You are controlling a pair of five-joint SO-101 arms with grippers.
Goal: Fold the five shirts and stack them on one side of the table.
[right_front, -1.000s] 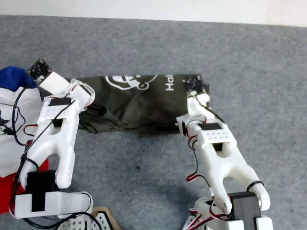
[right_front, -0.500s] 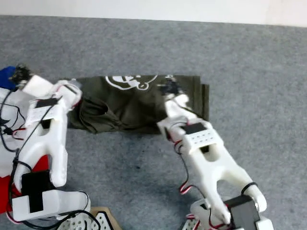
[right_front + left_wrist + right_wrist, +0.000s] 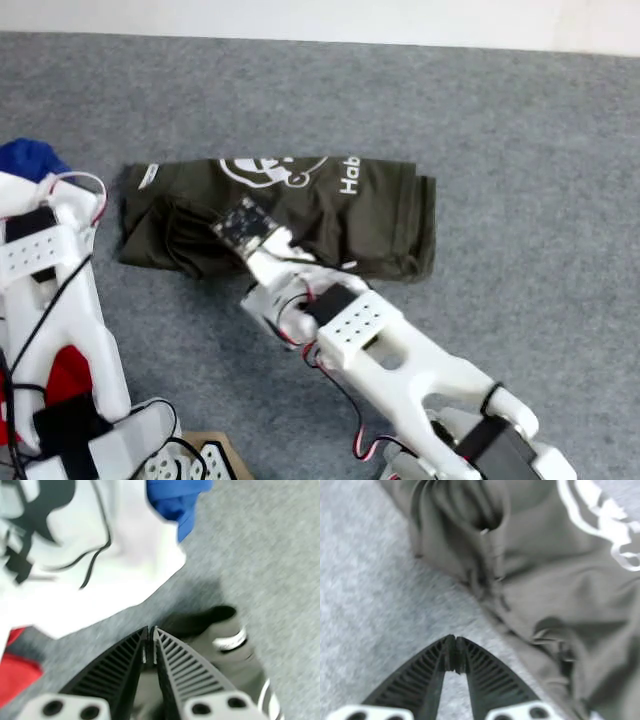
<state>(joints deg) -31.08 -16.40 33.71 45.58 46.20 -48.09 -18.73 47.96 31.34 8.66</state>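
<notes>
The right gripper [image 3: 454, 641] has its jaws pressed together with nothing between them. Its tips are over bare grey table cover [image 3: 520, 140], just beside the near, rumpled edge of the dark olive shirt [image 3: 330, 215]. That arm slants in from the near right corner. The shirt lies folded into a long band mid-table, with open cover beyond it, to its right and in front. The left gripper [image 3: 151, 630] is likewise closed and empty, above the cover between the olive shirt's corner and the white shirt [image 3: 100, 555]. The blue shirt [image 3: 30, 158] and the red shirt [image 3: 65, 370] lie heaped with the white one at the table's left edge.
</notes>
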